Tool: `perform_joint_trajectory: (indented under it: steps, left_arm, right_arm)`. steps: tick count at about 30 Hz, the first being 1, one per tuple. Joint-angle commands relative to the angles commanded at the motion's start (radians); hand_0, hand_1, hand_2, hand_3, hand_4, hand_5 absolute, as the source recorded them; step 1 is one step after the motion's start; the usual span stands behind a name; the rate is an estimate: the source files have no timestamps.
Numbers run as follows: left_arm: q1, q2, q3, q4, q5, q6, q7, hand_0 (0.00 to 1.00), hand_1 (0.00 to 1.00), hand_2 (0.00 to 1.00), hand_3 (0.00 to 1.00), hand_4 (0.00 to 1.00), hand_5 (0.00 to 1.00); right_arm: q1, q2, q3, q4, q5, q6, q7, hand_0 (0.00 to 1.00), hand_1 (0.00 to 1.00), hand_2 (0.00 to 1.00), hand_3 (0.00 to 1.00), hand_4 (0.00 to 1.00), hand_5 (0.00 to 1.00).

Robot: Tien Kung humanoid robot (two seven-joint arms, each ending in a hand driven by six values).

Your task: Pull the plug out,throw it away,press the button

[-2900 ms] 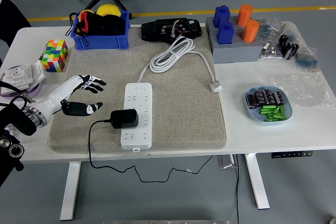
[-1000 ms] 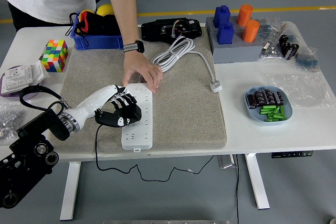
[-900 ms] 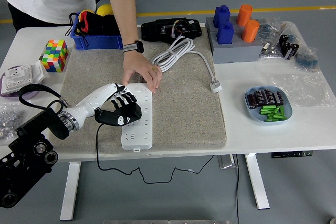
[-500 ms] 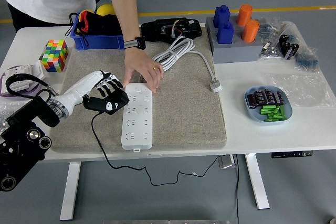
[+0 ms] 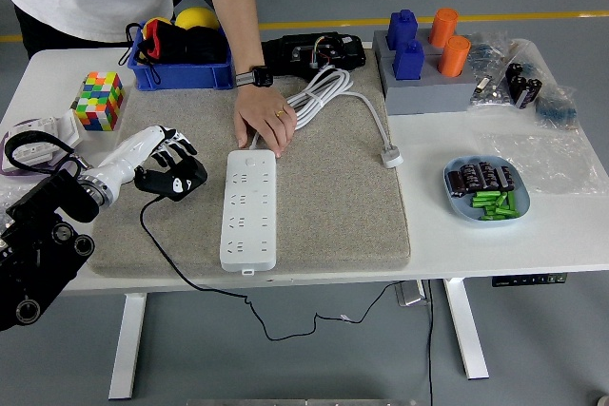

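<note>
The robot's left hand [image 5: 164, 166] is gripping the black block-shaped plug adapter [image 5: 181, 181], its white and black fingers [image 5: 169, 147] curling around the top of it, and is holding it out over the left part of the grey felt mat [image 5: 333, 206], clear of the white plastic power strip [image 5: 248, 208]. The plug's thin black cable [image 5: 200, 278] is trailing off the near edge of the white table [image 5: 533, 235] and hanging below, which suggests the plug is free to be dropped aside without snagging the strip. A person at the far side is pressing one hand [image 5: 265, 121] down on the far end of the power strip, probably so the strip is not sliding or lifting while the plug is being handled. The strip's sockets are all showing empty, so the pulling step looks complete; discarding the plug and pressing the strip's button are not yet done. The right arm is not showing anywhere
</note>
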Motion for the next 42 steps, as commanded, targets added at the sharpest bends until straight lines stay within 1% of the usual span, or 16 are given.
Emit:
perform_joint_trajectory:
  steps: [3,4,9,10,15,16,20,24,27,28,33,34,36,39,40,42]
  left_arm:
    - [0.001,-0.004,0.000,0.002,0.008,0.002,0.005,0.534,0.479,0.492,0.592,0.701,0.002]
    - [0.001,-0.004,-0.002,0.002,0.005,0.001,0.005,0.617,0.589,0.565,0.630,0.749,0.002]
    - [0.004,-0.004,-0.003,-0.002,-0.012,-0.008,0.014,0.617,0.589,0.565,0.630,0.749,0.002]
    - [0.006,-0.004,-0.004,-0.005,-0.012,-0.008,0.013,0.668,0.684,0.656,0.750,0.804,0.002]
    - [0.006,-0.003,-0.005,-0.013,-0.009,-0.013,0.014,0.668,0.684,0.656,0.750,0.804,0.002]
    - [0.006,-0.003,-0.006,-0.016,-0.008,-0.012,0.014,0.672,0.694,0.679,0.776,0.831,0.002]
    - [0.005,-0.002,-0.013,-0.029,-0.002,-0.015,0.020,0.672,0.694,0.679,0.776,0.831,0.002]
    - [0.002,0.001,-0.008,-0.070,-0.007,-0.021,0.026,0.672,0.690,0.677,0.773,0.840,0.002]
    - [-0.010,0.000,0.018,-0.104,-0.035,-0.021,0.028,0.672,0.690,0.677,0.773,0.840,0.002]
    - [-0.018,-0.002,0.031,-0.110,-0.046,-0.022,0.029,0.490,0.520,0.503,0.653,0.762,0.002]
    - [-0.060,-0.018,0.088,-0.094,-0.096,-0.025,0.035,0.490,0.520,0.503,0.653,0.762,0.002]
    - [-0.068,-0.023,0.099,-0.086,-0.114,-0.027,0.041,0.196,0.251,0.343,0.657,0.580,0.002]
    - [-0.082,-0.032,0.117,-0.070,-0.153,-0.025,0.048,0.196,0.251,0.343,0.657,0.580,0.002]
    - [-0.100,-0.040,0.136,-0.053,-0.159,-0.014,0.051,0.196,0.251,0.343,0.657,0.580,0.002]
    - [-0.109,-0.042,0.146,-0.045,-0.162,-0.010,0.054,0.091,0.150,0.229,0.679,0.495,0.002]
    - [-0.123,-0.045,0.161,-0.034,-0.173,-0.008,0.060,0.091,0.150,0.229,0.679,0.495,0.002]
  right_arm:
    - [0.000,0.000,0.001,0.001,-0.001,0.000,0.000,0.725,0.678,0.658,0.648,0.744,0.608]
    - [0.000,0.000,0.001,0.001,-0.001,0.000,0.000,0.725,0.678,0.658,0.648,0.744,0.608]
    - [0.000,0.000,0.001,0.000,-0.001,0.000,0.000,0.725,0.678,0.658,0.648,0.744,0.608]
    - [0.000,0.001,0.000,0.001,-0.001,0.001,0.000,0.725,0.678,0.658,0.647,0.744,0.608]
    - [0.000,0.001,0.000,0.001,-0.001,0.001,0.000,0.725,0.678,0.658,0.647,0.744,0.608]
    - [0.000,0.000,0.001,0.000,-0.001,0.001,0.000,0.725,0.678,0.658,0.648,0.744,0.608]
    - [0.000,0.000,0.003,0.000,-0.002,0.000,0.000,0.725,0.678,0.658,0.648,0.744,0.608]
    - [0.000,0.000,0.003,0.000,-0.002,0.000,0.000,0.725,0.678,0.658,0.648,0.744,0.608]
    - [0.000,0.001,0.001,0.000,-0.001,0.001,0.000,0.725,0.678,0.658,0.648,0.744,0.608]
    - [0.000,0.001,0.001,0.000,-0.001,0.001,0.000,0.725,0.678,0.658,0.647,0.743,0.607]
    - [0.002,0.000,-0.001,0.001,0.000,0.001,0.000,0.725,0.678,0.658,0.647,0.743,0.607]
    - [0.002,-0.001,-0.001,0.001,0.000,0.001,0.000,0.725,0.678,0.658,0.648,0.743,0.607]
    - [0.004,-0.003,-0.002,0.002,-0.001,0.001,0.000,0.725,0.678,0.658,0.648,0.743,0.607]
    - [0.004,-0.004,-0.002,0.001,0.000,0.000,0.000,0.725,0.678,0.658,0.648,0.743,0.607]
    - [0.004,-0.004,-0.004,0.000,0.001,0.001,0.000,0.725,0.678,0.659,0.648,0.743,0.607]
    - [0.003,-0.004,-0.006,-0.002,0.002,0.000,0.000,0.725,0.678,0.659,0.648,0.743,0.607]
